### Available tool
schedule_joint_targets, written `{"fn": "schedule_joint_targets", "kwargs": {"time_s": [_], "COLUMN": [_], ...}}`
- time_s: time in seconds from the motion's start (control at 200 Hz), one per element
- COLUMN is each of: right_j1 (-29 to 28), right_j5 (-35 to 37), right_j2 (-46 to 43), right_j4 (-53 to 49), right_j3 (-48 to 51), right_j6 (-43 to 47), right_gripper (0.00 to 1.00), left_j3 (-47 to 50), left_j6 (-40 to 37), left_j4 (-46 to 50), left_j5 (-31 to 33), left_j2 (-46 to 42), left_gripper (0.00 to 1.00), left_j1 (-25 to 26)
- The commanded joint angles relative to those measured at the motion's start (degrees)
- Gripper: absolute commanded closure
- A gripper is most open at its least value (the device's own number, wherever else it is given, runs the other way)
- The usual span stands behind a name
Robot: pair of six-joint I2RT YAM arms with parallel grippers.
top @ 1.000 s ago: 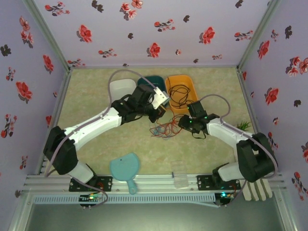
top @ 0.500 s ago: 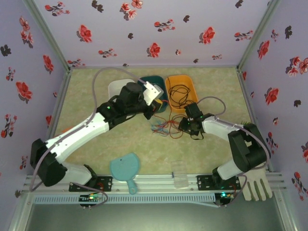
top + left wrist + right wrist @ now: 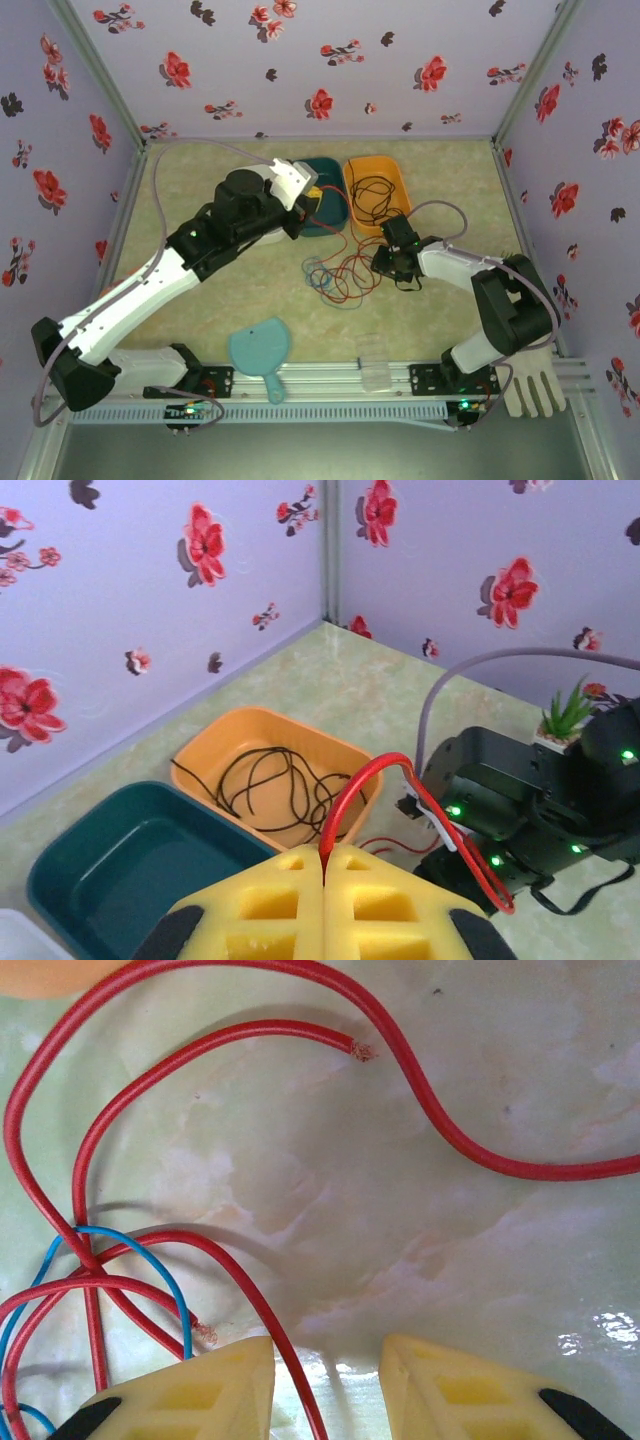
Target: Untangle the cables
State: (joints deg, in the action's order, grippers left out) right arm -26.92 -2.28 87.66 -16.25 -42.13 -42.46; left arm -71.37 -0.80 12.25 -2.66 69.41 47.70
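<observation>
I saw the left gripper [image 3: 323,858] clamped on a red cable [image 3: 352,785] (raised near the teal bin [image 3: 120,850]). The right gripper [image 3: 327,1360] stood with jaws apart over the red-and-blue tangle [image 3: 340,275] mid-table. A black cable [image 3: 270,790] lay in the orange bin [image 3: 215,742].

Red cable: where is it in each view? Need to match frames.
Top external: red cable loops mid-frame, just below the orange bin.
Left wrist: red cable arcs up from the shut left gripper at bottom centre, then runs down to the right.
Right wrist: red cable curves across the frame above the open right gripper.
Shared landmark: orange bin, upper centre in top external, left of centre in left wrist.
</observation>
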Motion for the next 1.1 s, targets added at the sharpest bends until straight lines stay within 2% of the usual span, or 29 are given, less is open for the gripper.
{"fn": "schedule_joint_targets", "kwargs": {"time_s": [0.0,0.185,0.335,0.545,0.58,0.59,0.605,0.615,0.62,0.635,0.89,1.095], "right_j1": [0.1,0.1,0.2,0.5,0.5,0.5,0.6,0.6,0.6,0.7,1.5,1.7], "right_j5": [3.7,4.7,8.4,12.4,13.2,13.4,13.8,14.0,14.1,14.4,22.8,23.3], "right_j2": [-0.1,-4.7,-10.0,-17.2,-18.1,-18.4,-18.7,-19.0,-19.1,-19.4,-25.2,-28.3], "right_j4": [-1.2,-2.9,-6.8,-10.8,-11.6,-11.9,-12.2,-12.4,-12.5,-12.8,-16.7,-15.3], "right_j3": [0.8,-0.3,-2.1,-5.4,-6.0,-6.3,-6.5,-6.7,-6.8,-7.2,-10.7,-10.5], "right_j6": [0.5,1.6,3.0,5.2,5.5,5.6,5.8,6.0,6.1,6.4,7.8,8.5], "right_gripper": [0.64,0.59,0.54,0.41,0.36,0.32,0.23,0.09,0.05,0.01,0.01,0.01], "left_j3": [-4.8,-9.2,-13.0,-17.0,-17.7,-18.0,-18.3,-18.5,-18.7,-19.1,-26.2,-30.7], "left_j6": [0.1,5.8,9.5,12.9,13.2,13.2,13.3,13.4,13.5,13.7,16.7,16.0], "left_j4": [0.8,3.4,5.6,6.3,6.5,6.4,6.5,6.5,6.6,6.8,9.1,11.2], "left_j5": [4.3,4.4,3.4,3.1,3.1,3.2,3.2,3.3,3.4,3.5,8.3,13.3], "left_j2": [0.2,4.8,9.6,16.9,18.3,18.7,19.3,19.7,20.0,20.6,31.2,37.6], "left_gripper": [1.00,1.00,1.00,1.00,1.00,1.00,1.00,1.00,1.00,1.00,1.00,1.00], "left_j1": [-1.7,-7.0,-12.1,-16.5,-16.7,-16.7,-16.7,-16.7,-16.7,-16.7,-16.7,-16.5]}}
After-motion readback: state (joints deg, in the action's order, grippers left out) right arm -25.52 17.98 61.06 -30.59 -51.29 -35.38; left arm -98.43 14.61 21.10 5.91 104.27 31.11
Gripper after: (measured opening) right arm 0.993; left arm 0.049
